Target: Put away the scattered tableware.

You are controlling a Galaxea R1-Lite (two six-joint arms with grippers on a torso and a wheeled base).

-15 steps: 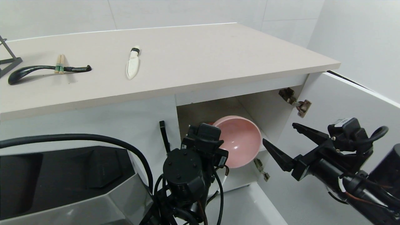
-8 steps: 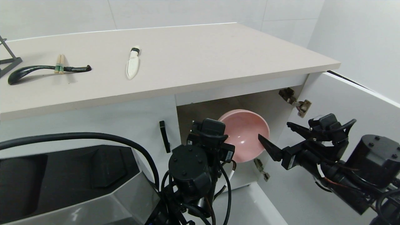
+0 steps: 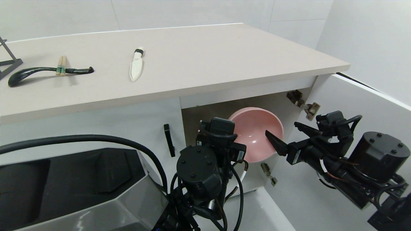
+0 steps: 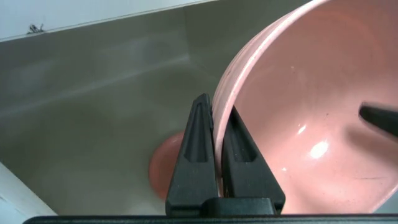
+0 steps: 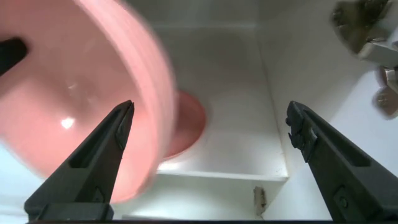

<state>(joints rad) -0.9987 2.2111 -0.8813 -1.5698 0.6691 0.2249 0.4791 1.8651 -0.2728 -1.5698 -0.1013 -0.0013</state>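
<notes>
bowl [image 3: 257,134] higher, rim between left fingers [image 4: 198,155]

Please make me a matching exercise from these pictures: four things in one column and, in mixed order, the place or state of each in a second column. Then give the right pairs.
Things
1. pink bowl
2. white knife
3. black ladle
4. right gripper

Places or states
A. open and empty, beside the pink bowl
B. on the countertop, with the chopsticks across its handle
C. rim pinched in the left gripper, at the mouth of the open cabinet
D. lying by itself on the countertop, nearer its middle

Pairs: 1-C, 2-D, 3-B, 4-A
</notes>
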